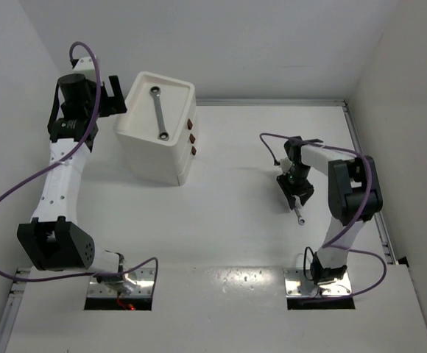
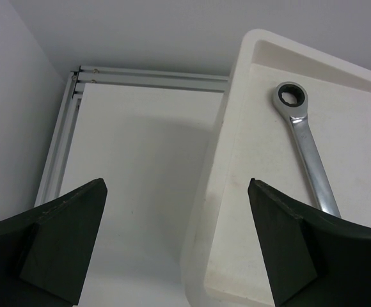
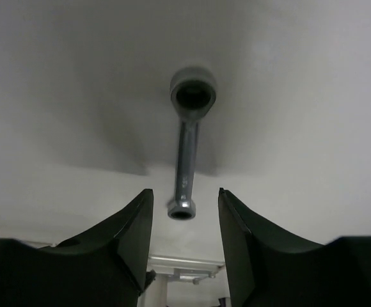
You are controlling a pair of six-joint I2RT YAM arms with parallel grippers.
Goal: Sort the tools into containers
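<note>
Item: small silver metal wrench [image 3: 185,153], lay on white counter [image 1: 235,220], near end between the black right fingers [image 3: 125,236], long axis running straight ahead; fingers released, not touching it. Farther off: black left fingers [image 2: 70,217] spread, empty, beside white plastic cabinet [image 1: 154,158] holding another wrench [image 1: 158,112].

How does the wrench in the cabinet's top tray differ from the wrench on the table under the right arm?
The tray wrench lies in the white cabinet's recessed top; the table wrench lies on the table. The table wrench sits between the right tool's open fingers, untouched; the tray wrench has no fingers around it. From above the tray wrench looks longer, though the other is partly hidden. Both are silver with ring ends.
</note>
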